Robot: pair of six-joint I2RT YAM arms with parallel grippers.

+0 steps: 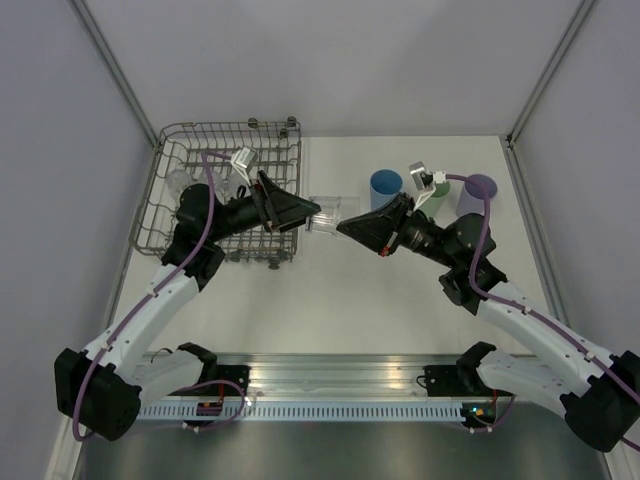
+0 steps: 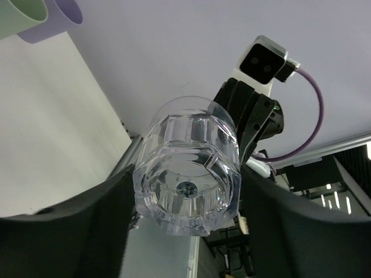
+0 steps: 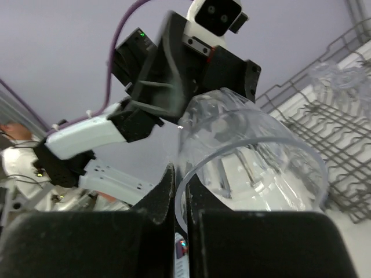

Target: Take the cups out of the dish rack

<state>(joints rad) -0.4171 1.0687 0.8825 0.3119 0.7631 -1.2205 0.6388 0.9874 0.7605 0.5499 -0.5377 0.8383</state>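
A clear cup (image 1: 331, 214) hangs on its side over the table, just right of the grey wire dish rack (image 1: 152, 213). My left gripper (image 1: 316, 213) is opening around its base end; the left wrist view shows the cup (image 2: 188, 168) between both fingers (image 2: 81, 226). My right gripper (image 1: 343, 226) is shut on the cup's rim, one finger inside and one outside (image 3: 179, 182), with the cup (image 3: 255, 156) in front. Blue (image 1: 386, 187), green (image 1: 439, 188) and purple (image 1: 481, 192) cups stand on the table at the back right. Clear cups (image 1: 181, 181) remain in the rack.
The rack (image 3: 342, 124) fills the back left corner, with my left arm reaching out over its right side. The green (image 2: 22, 14) and purple (image 2: 61, 14) cups show at the top left of the left wrist view. Grey walls enclose the table.
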